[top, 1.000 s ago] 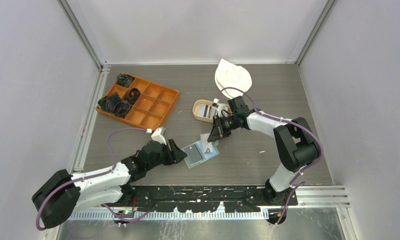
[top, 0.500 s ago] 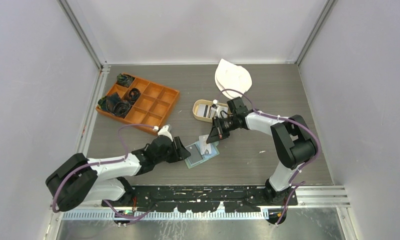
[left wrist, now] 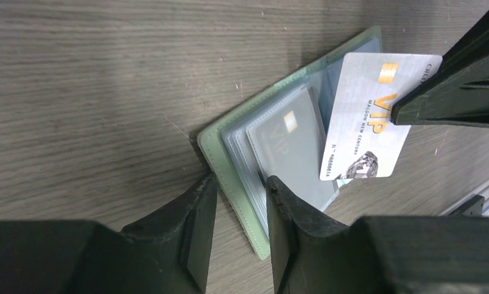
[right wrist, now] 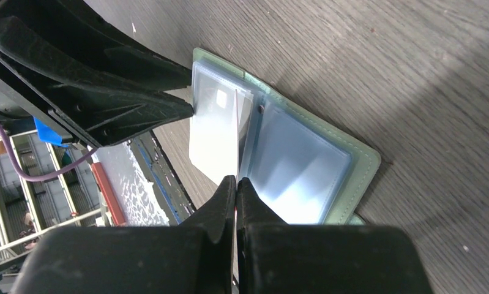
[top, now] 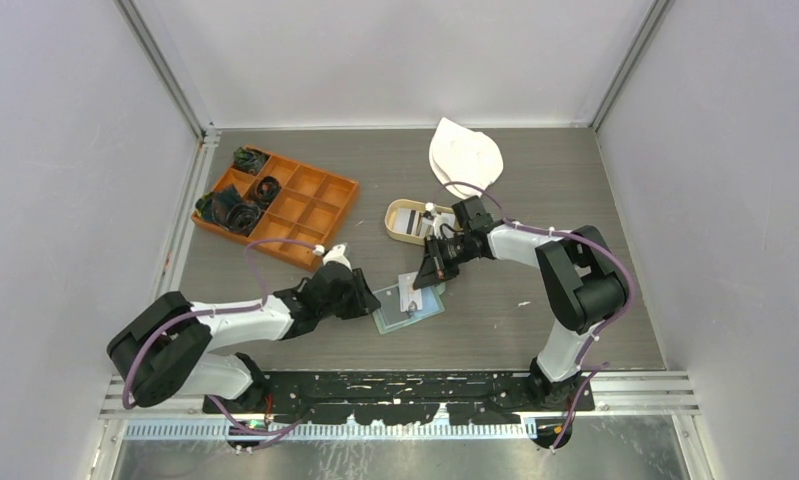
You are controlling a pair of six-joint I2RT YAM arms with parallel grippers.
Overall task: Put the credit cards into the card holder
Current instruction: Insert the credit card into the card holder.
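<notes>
Two arms worked over one grey surface. Left fingers: part-spread, straddling the card holder at its near edge, one tip beside the green cover, one on the sleeves. Card holder: lay open and flat at mid-surface, one card sleeved. Credit card, white: hung over the holder, pinched by the right fingers, which were pressed together on it. Hazard: the unclamped holder could skid, so the card would miss its pocket mouth.
</notes>
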